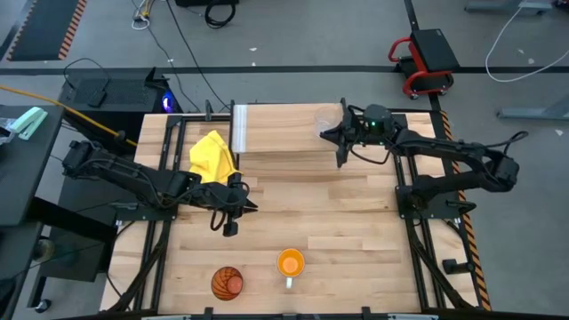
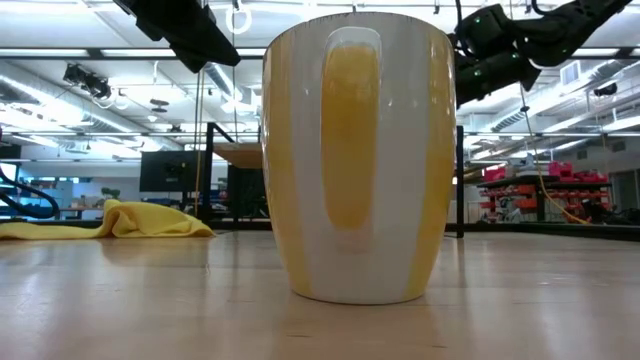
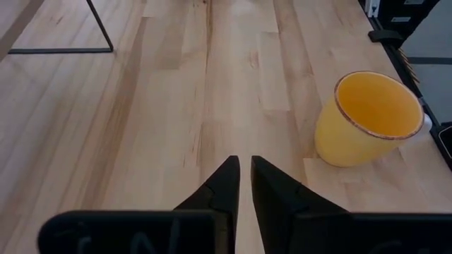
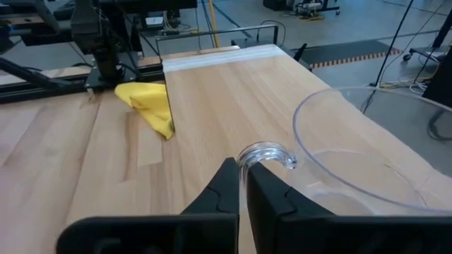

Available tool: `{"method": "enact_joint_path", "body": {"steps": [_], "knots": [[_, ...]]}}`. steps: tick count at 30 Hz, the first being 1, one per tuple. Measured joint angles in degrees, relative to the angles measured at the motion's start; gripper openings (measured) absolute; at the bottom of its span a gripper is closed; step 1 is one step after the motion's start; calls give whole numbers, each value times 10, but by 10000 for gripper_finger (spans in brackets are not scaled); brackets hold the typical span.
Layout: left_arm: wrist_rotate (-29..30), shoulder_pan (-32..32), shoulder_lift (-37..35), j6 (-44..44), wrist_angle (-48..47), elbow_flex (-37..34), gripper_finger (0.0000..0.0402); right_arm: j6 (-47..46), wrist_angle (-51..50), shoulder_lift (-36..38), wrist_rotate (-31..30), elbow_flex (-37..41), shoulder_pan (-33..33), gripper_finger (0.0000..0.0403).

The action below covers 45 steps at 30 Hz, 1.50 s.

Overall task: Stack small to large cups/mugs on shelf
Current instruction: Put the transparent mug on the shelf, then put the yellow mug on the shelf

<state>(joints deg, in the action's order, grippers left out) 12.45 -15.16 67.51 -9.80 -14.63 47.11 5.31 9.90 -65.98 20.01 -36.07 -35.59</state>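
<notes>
The small clear cup (image 1: 329, 116) is at the right end of the light-wood shelf (image 1: 276, 129), and my right gripper (image 1: 333, 135) is shut on it. The orange mug (image 1: 290, 263) stands upright on the tabletop near its near edge and fills the low view (image 2: 350, 160). The ribbed tumbler (image 1: 227, 283) stands to the mug's left. My left gripper (image 1: 240, 209) hovers shut over the table's middle and touches nothing; in its wrist view (image 3: 244, 169) the mug (image 3: 367, 120) is ahead and off to one side. My right gripper (image 4: 244, 169) pinches the clear cup's small curved handle (image 4: 267, 152) between its two fingertips. The fingers come roughly level from the table's right side. The cup (image 4: 367, 162) is upright over the shelf's right end (image 4: 233, 85); whether its base rests on the board I cannot tell.
A crumpled yellow cloth (image 1: 213, 156) lies on the table against the shelf's left end (image 4: 148, 102). A thin black shelf leg (image 3: 99, 28) stands ahead of my left gripper. Bare wood stretches between the shelf and the two vessels at the near edge.
</notes>
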Motion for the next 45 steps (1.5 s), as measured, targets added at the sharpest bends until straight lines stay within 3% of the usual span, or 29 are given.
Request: {"method": "enact_joint_path", "body": {"steps": [10,27,36,45], "knots": [[5,0,0,0,2,0,44,-25,-34,40,-26,3,1,64],[7,0,0,1,2,0,40,-29,-47,41,-64,3,2,107],[7,0,0,1,3,0,43,-36,-87,61,-64,2,2,114],[9,0,0,1,3,0,38,-56,-134,128,-64,2,17,112]]}}
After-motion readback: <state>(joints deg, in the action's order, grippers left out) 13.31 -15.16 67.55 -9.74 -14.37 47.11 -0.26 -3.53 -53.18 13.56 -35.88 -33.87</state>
